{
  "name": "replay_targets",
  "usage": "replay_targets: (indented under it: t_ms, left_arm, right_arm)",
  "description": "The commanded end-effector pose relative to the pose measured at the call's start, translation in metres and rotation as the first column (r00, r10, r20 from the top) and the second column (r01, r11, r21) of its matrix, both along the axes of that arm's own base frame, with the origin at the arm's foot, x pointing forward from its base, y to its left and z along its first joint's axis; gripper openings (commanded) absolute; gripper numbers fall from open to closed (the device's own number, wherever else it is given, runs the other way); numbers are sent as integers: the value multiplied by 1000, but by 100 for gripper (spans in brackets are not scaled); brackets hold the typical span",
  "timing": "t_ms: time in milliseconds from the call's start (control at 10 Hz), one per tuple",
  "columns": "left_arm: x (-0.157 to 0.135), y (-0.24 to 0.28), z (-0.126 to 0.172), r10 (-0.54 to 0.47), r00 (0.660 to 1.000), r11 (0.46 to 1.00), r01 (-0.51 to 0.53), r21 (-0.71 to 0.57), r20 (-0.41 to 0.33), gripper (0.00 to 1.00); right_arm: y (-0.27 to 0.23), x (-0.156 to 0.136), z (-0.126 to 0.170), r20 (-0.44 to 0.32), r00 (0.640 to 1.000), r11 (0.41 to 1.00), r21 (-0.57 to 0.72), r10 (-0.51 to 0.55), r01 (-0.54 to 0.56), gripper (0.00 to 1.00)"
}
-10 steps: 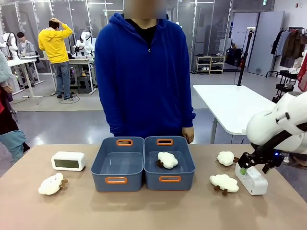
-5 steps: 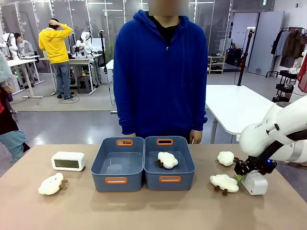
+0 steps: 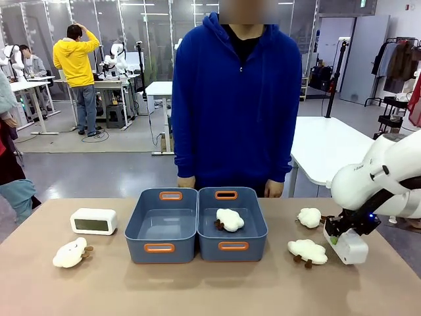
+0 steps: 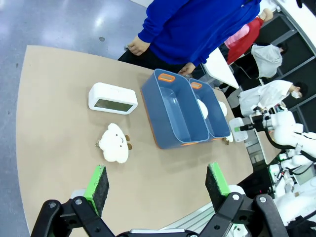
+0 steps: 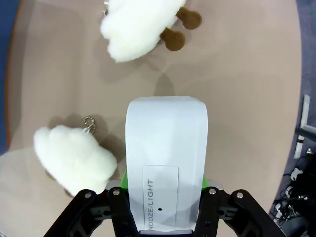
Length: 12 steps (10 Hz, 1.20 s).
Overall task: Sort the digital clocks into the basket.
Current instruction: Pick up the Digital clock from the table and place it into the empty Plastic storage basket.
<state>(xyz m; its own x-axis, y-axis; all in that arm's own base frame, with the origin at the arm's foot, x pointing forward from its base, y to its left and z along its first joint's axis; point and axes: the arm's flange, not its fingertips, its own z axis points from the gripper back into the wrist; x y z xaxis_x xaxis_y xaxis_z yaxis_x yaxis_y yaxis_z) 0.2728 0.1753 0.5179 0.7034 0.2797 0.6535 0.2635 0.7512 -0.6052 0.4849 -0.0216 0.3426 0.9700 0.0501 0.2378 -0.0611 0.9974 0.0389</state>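
White smooth plastic digital clock point(image 5: 165, 148), round-cornered, clamped between the right gripper's point(image 5: 164, 185) green pads point(image 5: 123, 180), well right of the empty blue-grey basket point(image 3: 139, 220); second clock point(image 3: 94, 221) near its left. Left gripper point(image 4: 156, 180) gapes, holding nothing.

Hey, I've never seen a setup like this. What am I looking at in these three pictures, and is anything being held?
Two white robot arms share a tan table with a person in a blue hoodie. The wide picture looks across the table from the robot's side; the other two come from cameras on each wrist. On the table stand two blue-grey bins side by side, the right one holding a plush sheep; three more sheep lie around. One white digital clock sits left of the bins. The right end effector is shut on the other clock, by the table's right edge. The left end effector hangs open above the table, holding nothing.
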Motion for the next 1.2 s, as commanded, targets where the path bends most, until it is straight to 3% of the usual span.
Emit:
replay_targets:
  t_ms: [0, 300, 500, 700, 900, 1100]
  left_arm:
    - [0, 0, 0, -8, 1000, 1000, 8, -1, -3, 100]
    - [0, 0, 0, -8, 1000, 1000, 8, -1, -3, 100]
    - [0, 0, 0, -8, 1000, 1000, 8, -1, -3, 100]
    - [0, 0, 0, -8, 1000, 1000, 8, -1, -3, 100]
    - [0, 0, 0, -8, 1000, 1000, 8, -1, -3, 100]
    - [0, 0, 0, -8, 1000, 1000, 8, -1, -3, 100]
  right_arm:
    - [-17, -27, 52, -11, 999, 995, 87, 42, -41, 4]
    - [-15, -66, 137, 70, 975, 949, 224, 211, -221, 4]
    - [60, -76, 178, 192, 913, 896, 200, 361, -396, 4]
    - [138, -82, 193, 252, 844, 852, 114, 473, -511, 4]
    - [165, -100, 202, 298, 786, 802, 98, 542, -590, 4]
    - [132, -108, 207, 322, 800, 813, 128, 507, -567, 4]
